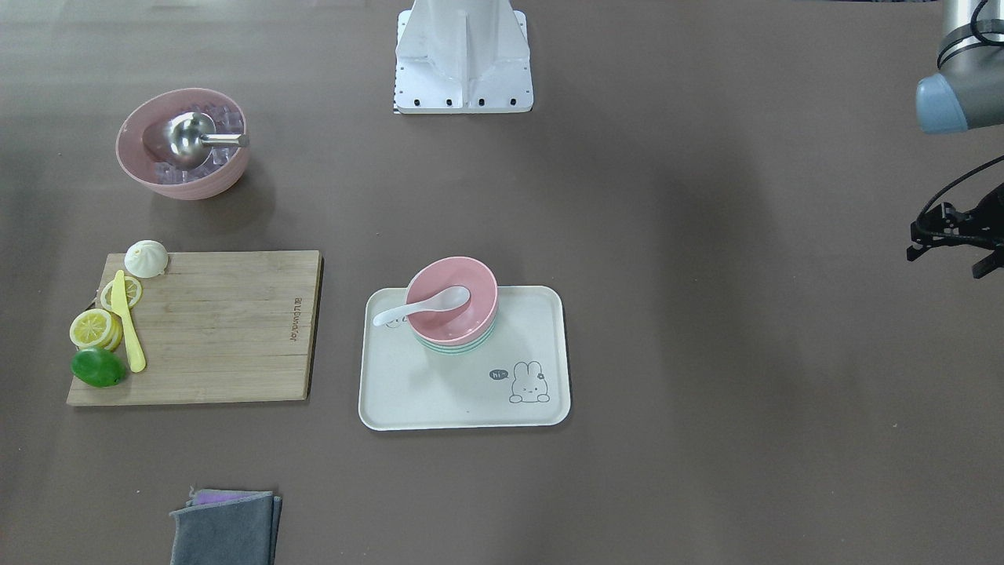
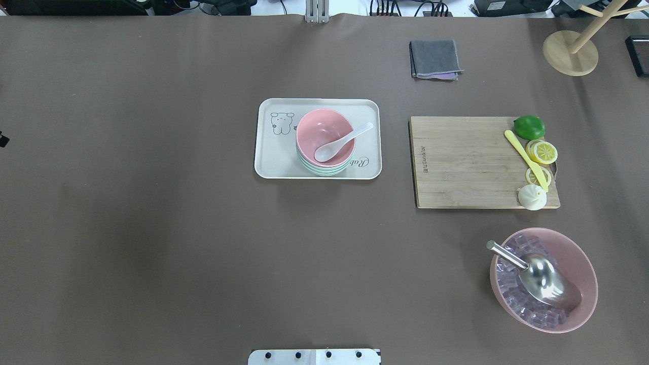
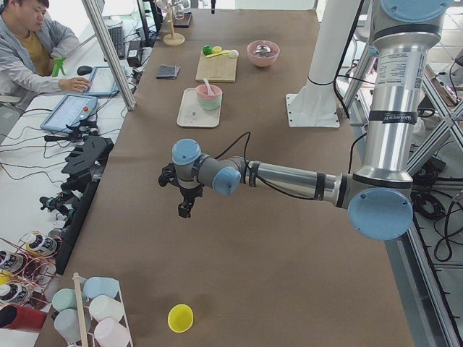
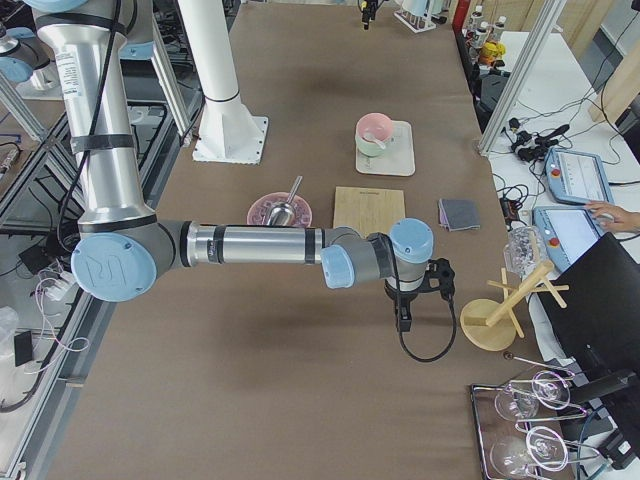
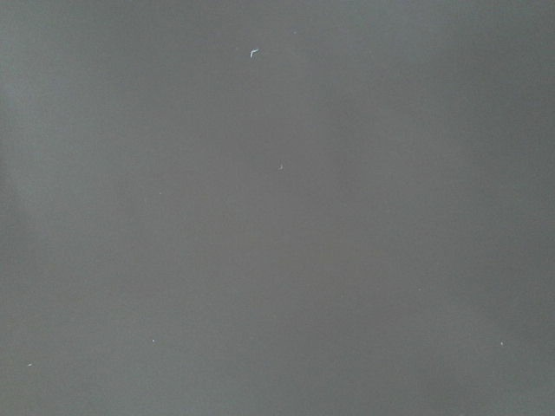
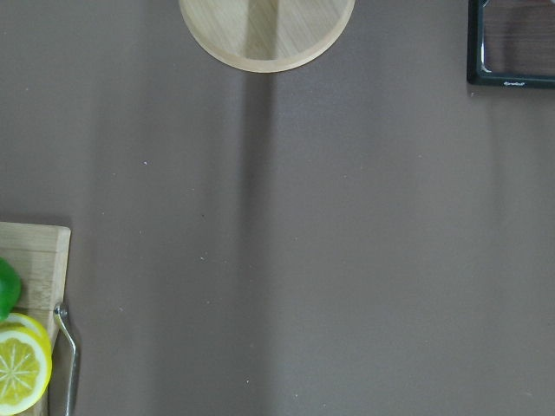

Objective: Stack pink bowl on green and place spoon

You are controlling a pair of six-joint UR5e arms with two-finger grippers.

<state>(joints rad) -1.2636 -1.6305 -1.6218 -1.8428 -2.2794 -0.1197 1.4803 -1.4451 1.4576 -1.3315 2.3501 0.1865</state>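
The pink bowl point(image 1: 459, 323) sits nested on the green bowl point(image 1: 455, 348) at the back of a cream tray point(image 1: 439, 392) mid-table. A white spoon point(image 1: 423, 306) lies in the pink bowl with its handle over the rim. The overhead view shows the same stack point(image 2: 319, 129) and spoon point(image 2: 342, 142). My left gripper point(image 1: 953, 239) hangs far off at the table's end point(image 3: 184, 210), over bare mat; it is open. My right gripper point(image 4: 402, 318) hovers at the opposite end near a wooden stand, and it is open.
A cutting board point(image 1: 227, 329) holds lemon slices, a lime, a yellow knife and a bun. A large pink bowl point(image 1: 182, 176) holds ice cubes and a metal scoop. A folded grey cloth point(image 1: 227, 530), the wooden stand point(image 2: 570, 53) and the robot base point(image 1: 463, 55) are also on the table.
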